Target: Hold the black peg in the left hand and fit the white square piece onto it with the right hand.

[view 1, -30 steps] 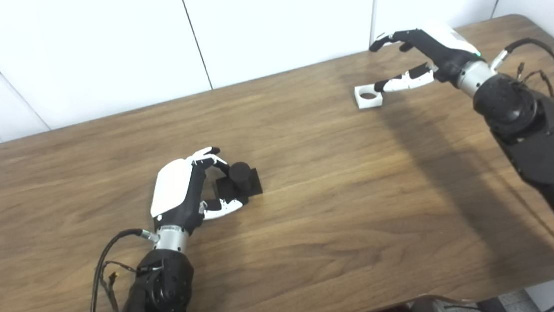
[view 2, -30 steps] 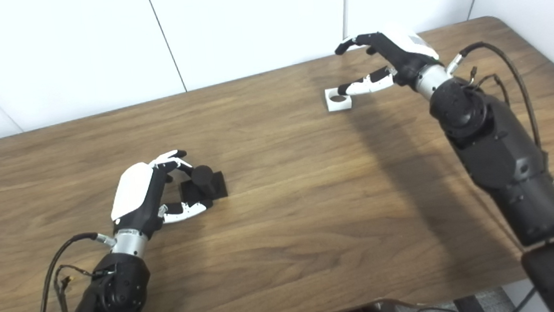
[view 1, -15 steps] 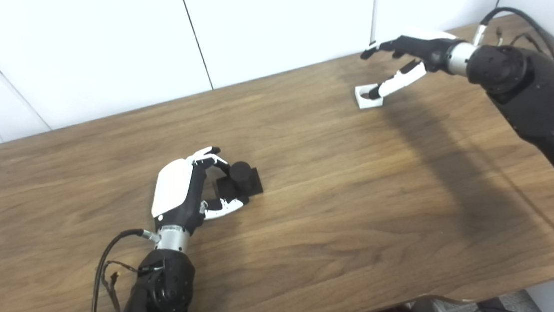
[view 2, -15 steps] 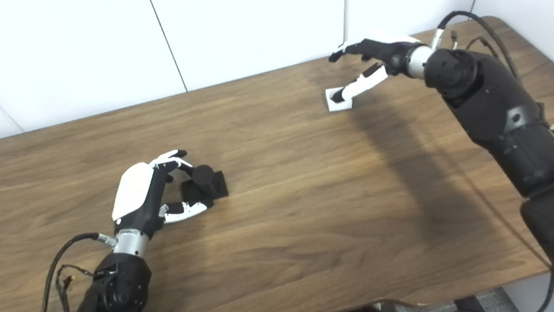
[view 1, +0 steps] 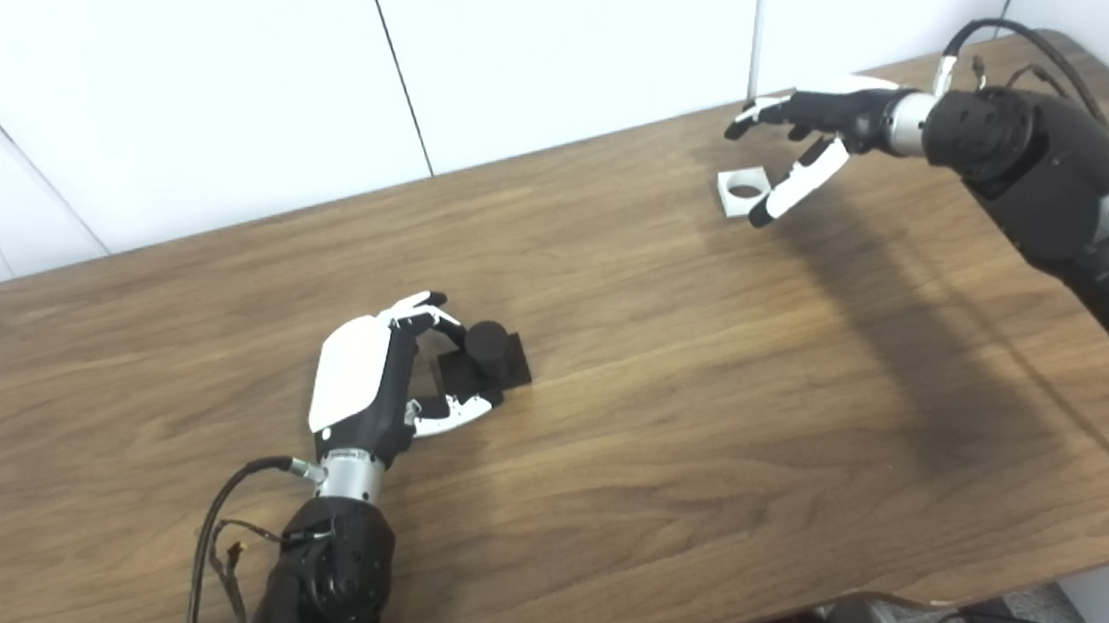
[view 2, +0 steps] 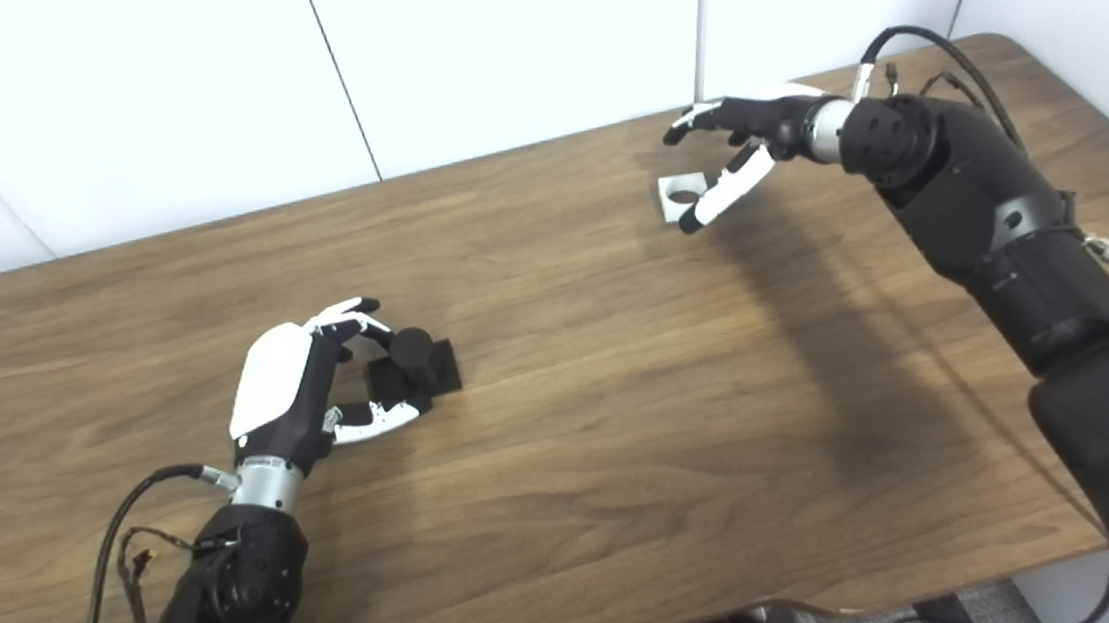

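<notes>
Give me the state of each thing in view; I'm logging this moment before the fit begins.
Black peg: upright on its square base, on the table, not lifted.
White square piece: flat on the table, hole up, not yet gripped.
Left hand: fingers curled around the peg's base.
Right hand: open, fingers spread about the piece.

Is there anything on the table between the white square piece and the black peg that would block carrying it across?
Nothing visible: bare table lies between the white square piece and the black peg.
</notes>
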Robot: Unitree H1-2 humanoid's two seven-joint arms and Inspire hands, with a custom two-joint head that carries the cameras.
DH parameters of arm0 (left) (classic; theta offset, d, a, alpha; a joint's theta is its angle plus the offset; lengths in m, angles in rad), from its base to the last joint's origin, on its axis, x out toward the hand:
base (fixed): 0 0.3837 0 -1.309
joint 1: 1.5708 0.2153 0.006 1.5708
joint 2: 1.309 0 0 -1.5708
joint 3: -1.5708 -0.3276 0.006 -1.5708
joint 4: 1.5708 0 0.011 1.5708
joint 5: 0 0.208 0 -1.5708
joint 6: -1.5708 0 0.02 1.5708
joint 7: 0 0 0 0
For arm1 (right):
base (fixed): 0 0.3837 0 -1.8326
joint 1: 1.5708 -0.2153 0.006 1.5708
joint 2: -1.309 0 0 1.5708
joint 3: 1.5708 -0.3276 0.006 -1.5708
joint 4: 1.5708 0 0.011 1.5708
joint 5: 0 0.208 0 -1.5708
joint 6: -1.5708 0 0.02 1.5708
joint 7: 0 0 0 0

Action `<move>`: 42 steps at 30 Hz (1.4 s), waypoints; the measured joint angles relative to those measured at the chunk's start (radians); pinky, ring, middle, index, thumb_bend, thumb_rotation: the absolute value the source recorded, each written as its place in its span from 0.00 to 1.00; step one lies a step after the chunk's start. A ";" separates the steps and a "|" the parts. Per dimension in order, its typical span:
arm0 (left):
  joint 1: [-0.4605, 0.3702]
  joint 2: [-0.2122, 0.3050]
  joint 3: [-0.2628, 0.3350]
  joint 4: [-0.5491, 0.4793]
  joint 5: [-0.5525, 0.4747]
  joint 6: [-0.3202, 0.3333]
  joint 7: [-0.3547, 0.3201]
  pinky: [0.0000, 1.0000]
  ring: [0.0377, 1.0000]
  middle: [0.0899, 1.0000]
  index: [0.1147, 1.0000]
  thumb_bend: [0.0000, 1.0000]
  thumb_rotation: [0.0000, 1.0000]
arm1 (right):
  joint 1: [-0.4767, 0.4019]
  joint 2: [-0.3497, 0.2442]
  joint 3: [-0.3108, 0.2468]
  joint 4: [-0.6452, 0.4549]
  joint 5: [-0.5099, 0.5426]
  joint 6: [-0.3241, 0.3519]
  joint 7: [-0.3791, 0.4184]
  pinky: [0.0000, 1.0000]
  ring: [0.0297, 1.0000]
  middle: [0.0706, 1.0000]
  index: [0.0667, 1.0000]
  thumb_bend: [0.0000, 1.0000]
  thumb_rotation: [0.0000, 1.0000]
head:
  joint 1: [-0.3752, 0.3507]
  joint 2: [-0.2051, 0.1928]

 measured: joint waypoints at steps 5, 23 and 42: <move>0.000 0.000 0.002 0.003 0.000 -0.006 0.000 0.63 0.82 0.82 0.42 0.52 0.07 | 0.000 0.010 -0.003 0.003 0.008 0.002 0.000 1.00 1.00 1.00 0.88 0.98 0.42 | 0.002 0.002; 0.007 0.002 0.008 0.001 0.001 -0.011 0.000 0.63 0.82 0.81 0.42 0.52 0.07 | 0.011 0.040 0.001 0.111 -0.018 -0.042 -0.122 0.91 1.00 0.97 0.83 0.88 0.37 | 0.021 -0.003; 0.013 0.009 0.011 -0.008 0.000 -0.013 -0.002 0.64 0.82 0.82 0.42 0.52 0.07 | 0.016 0.056 0.016 0.158 -0.066 -0.088 -0.263 0.87 0.94 0.89 0.67 0.78 0.29 | 0.023 0.005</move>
